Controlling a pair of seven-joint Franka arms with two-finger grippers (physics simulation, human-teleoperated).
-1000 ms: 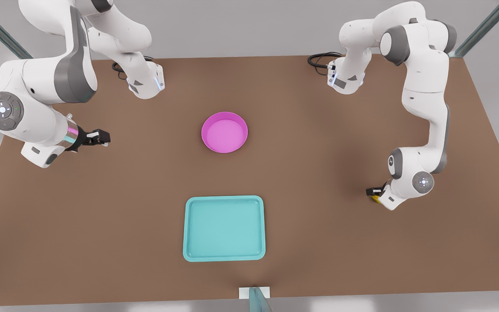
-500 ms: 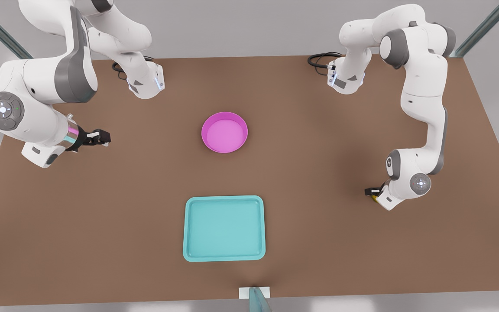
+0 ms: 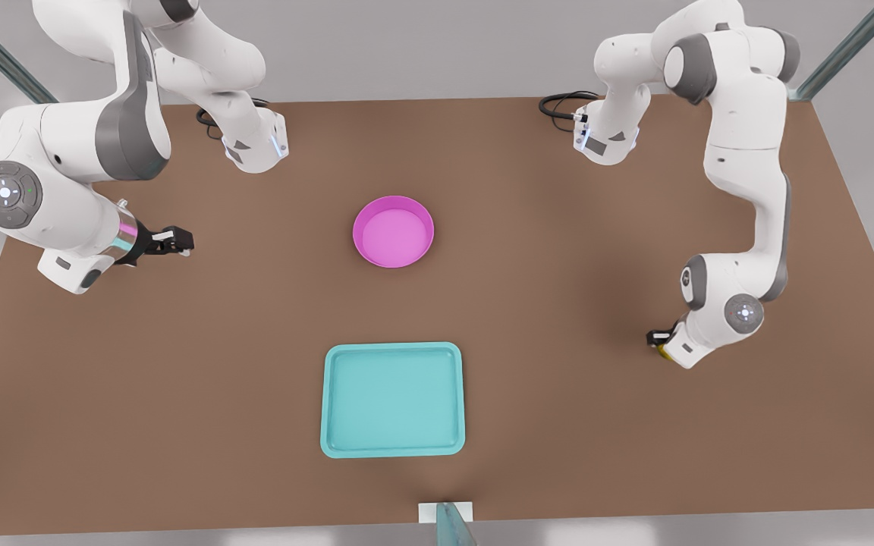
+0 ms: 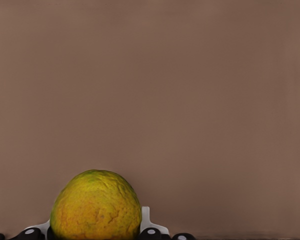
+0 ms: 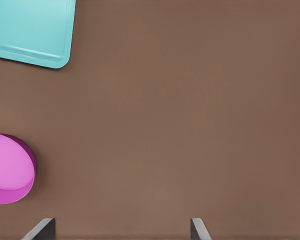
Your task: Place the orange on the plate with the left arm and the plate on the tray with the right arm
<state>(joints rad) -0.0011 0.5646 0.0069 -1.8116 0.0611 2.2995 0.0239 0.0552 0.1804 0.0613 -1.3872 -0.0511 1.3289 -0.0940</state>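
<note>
The orange (image 4: 96, 207), yellow-orange with a greenish top, sits between the white finger pads (image 4: 145, 220) of my left gripper (image 4: 95, 231), which is shut on it. In the front view this gripper (image 3: 660, 339) is low over the table at the front view's right, and a sliver of the orange (image 3: 661, 350) shows under the wrist. The magenta plate (image 3: 393, 231) lies empty mid-table, the teal tray (image 3: 393, 400) nearer the front edge. My right gripper (image 3: 171, 241) waits open at the front view's left, well apart from the plate (image 5: 7, 170) and tray (image 5: 30, 27).
The brown table (image 3: 558, 425) spreads wide around the plate and tray. Both arm bases and black cables (image 3: 558, 105) stand at the far edge. A small glass-like post (image 3: 448, 523) sits at the middle of the front edge.
The left arm's wrist and elbow have shifted slightly toward the front view's right, and less of the orange shows under it. The right arm, plate and tray have not moved.
</note>
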